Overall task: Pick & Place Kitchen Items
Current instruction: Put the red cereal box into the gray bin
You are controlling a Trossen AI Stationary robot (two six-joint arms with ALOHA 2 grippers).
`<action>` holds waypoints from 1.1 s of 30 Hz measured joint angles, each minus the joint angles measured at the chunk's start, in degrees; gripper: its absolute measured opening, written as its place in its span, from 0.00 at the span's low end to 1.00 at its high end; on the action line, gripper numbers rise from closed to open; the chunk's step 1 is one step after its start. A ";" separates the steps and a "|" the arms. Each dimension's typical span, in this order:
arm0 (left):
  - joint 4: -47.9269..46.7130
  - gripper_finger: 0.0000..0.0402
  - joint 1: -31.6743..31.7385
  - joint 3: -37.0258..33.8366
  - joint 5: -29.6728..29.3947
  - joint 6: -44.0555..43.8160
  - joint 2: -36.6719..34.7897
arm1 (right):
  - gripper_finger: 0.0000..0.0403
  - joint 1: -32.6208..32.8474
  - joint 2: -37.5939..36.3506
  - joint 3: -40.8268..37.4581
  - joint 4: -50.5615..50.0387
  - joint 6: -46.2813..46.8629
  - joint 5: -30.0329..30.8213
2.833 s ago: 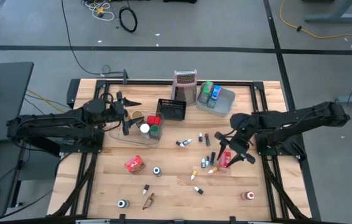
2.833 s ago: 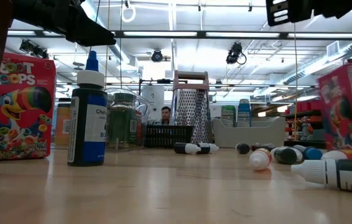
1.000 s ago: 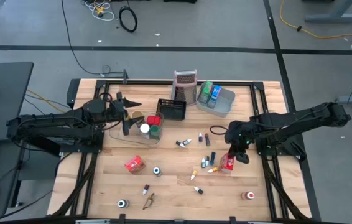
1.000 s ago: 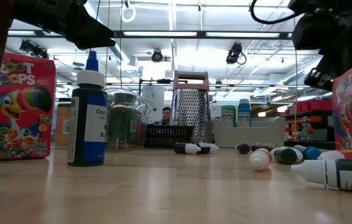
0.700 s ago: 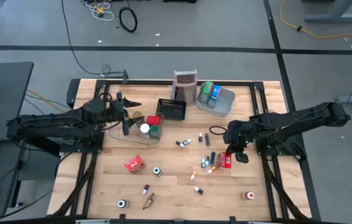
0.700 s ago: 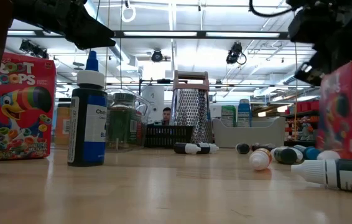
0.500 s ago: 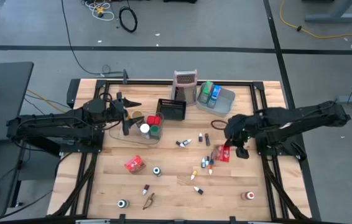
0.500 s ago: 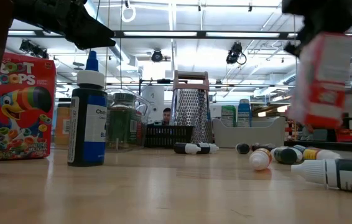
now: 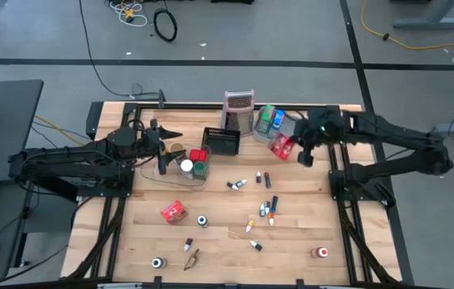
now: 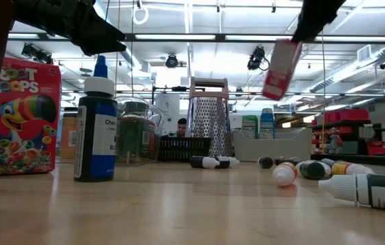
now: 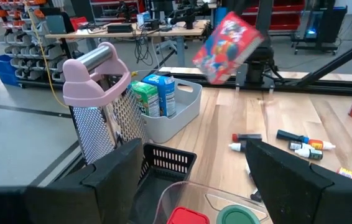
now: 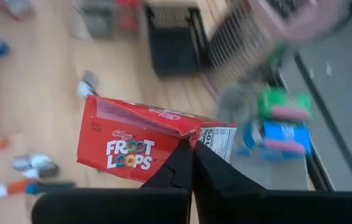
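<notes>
Carrying a red Froot Loops box pinched by its top flap in the shut right tool, upper right of the high view, just beside the grey tray; likely light, crushable card, best gripped near an edge.

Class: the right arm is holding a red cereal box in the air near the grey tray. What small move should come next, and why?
Probably carry it a little further over the grey tray. The right end effector is shut on the red cereal box, which hangs beside the tray's edge, not over its open space.
</notes>
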 joint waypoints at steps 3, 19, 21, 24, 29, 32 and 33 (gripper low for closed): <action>-0.01 0.72 0.02 -0.01 0.00 -0.02 0.02 | 0.00 -5.42 1.81 0.00 -3.03 -1.64 -0.89; -0.02 0.72 0.00 -0.01 0.00 -0.65 0.02 | 0.00 -27.72 18.92 0.00 0.33 -15.62 -10.46; -0.02 0.72 0.01 0.00 0.00 -0.54 0.01 | 0.00 -28.98 20.83 0.00 0.63 -16.75 -11.19; -0.02 0.72 0.00 0.00 0.00 -0.45 0.02 | 0.00 -30.52 23.27 0.00 1.98 -18.91 -11.65; -0.02 0.72 0.01 0.00 0.00 -0.56 0.01 | 0.00 -32.78 26.42 0.00 5.10 -21.89 -14.73; -0.04 0.72 0.01 -0.01 0.00 -0.58 0.01 | 0.02 -33.68 27.50 0.00 6.34 -21.44 -14.33; -0.04 0.72 0.00 -0.01 0.02 -0.58 0.02 | 0.04 -33.94 27.72 0.02 6.55 -21.33 -14.33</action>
